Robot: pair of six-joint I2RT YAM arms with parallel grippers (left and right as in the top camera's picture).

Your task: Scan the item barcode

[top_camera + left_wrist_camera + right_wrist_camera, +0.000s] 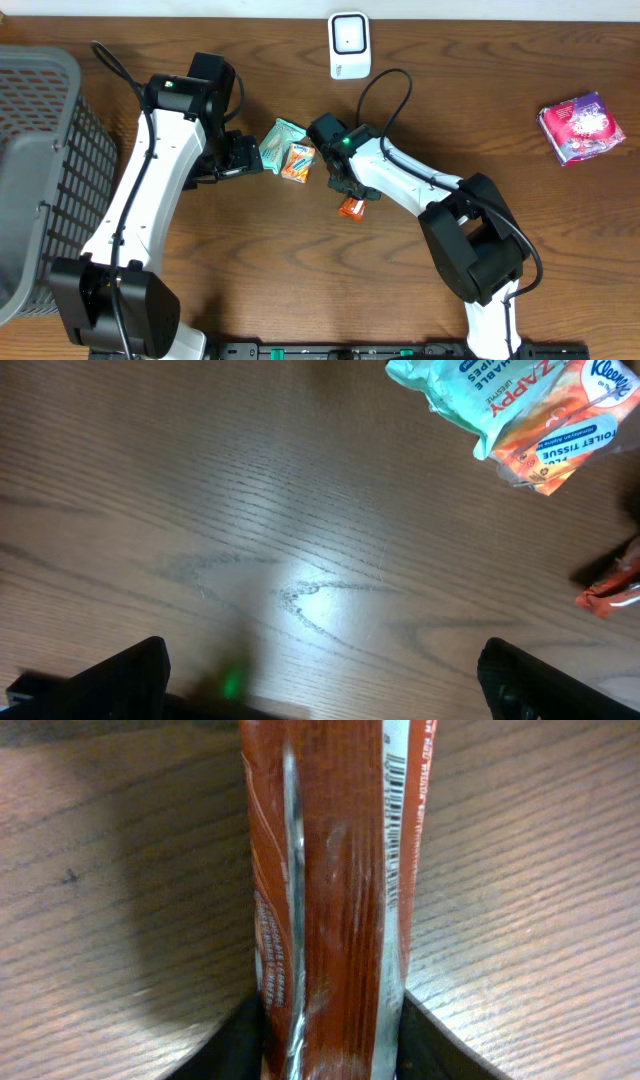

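Wipes pack (520,420), left wrist view:
- "Kleen…", cut off by the frame edge
- "TOILET TISSUE" on a blue band
- "ZAPPY", reading not certain
- fragments "…HABLE" and "…IPES"

Orange-brown wrapper (330,900), right wrist view:
- barcode (393,830) runs along its pale strip
- digits and fine print beside it are too blurred to read

Overhead view: nothing legible.

Wooden table (300,280) with basket (90,150), scanner (349,45), tissue pack (290,152), pink packet (582,127)

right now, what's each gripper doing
left gripper: open, holding nothing
right gripper: closed on the glossy orange-red foil packet, its barcode showing
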